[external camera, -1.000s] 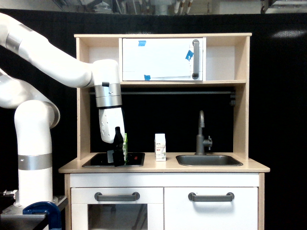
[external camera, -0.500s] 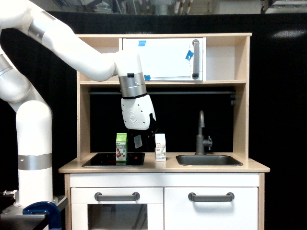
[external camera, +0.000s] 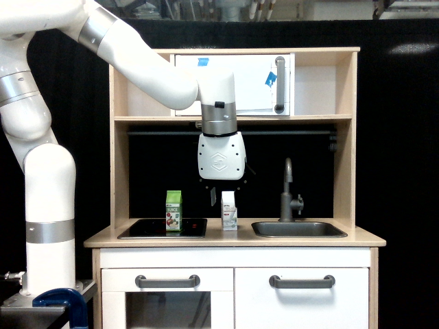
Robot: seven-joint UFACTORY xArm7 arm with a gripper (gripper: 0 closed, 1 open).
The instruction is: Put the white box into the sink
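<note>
Just 1 white box [external camera: 229, 212], 1 green carton [external camera: 173, 210], 1 sink [external camera: 298, 229].

Even, bright overhead lighting; ceiling fixtures just visible along top edge. Black backdrop [external camera: 398, 137] absorbs light, faint pale glare patch upper right. White arm [external camera: 137, 62] shell well exposed, soft highlights, no clipping. Recess under shelf [external camera: 233, 118] dim; gripper [external camera: 221, 195] fingers lost against dark. Soft sheen on sink [external camera: 298, 229] rim and stovetop [external camera: 147, 229]. Focus sharp across frame, no motion blur. Straight edges stay straight; slight compression softness on carton print.
</note>
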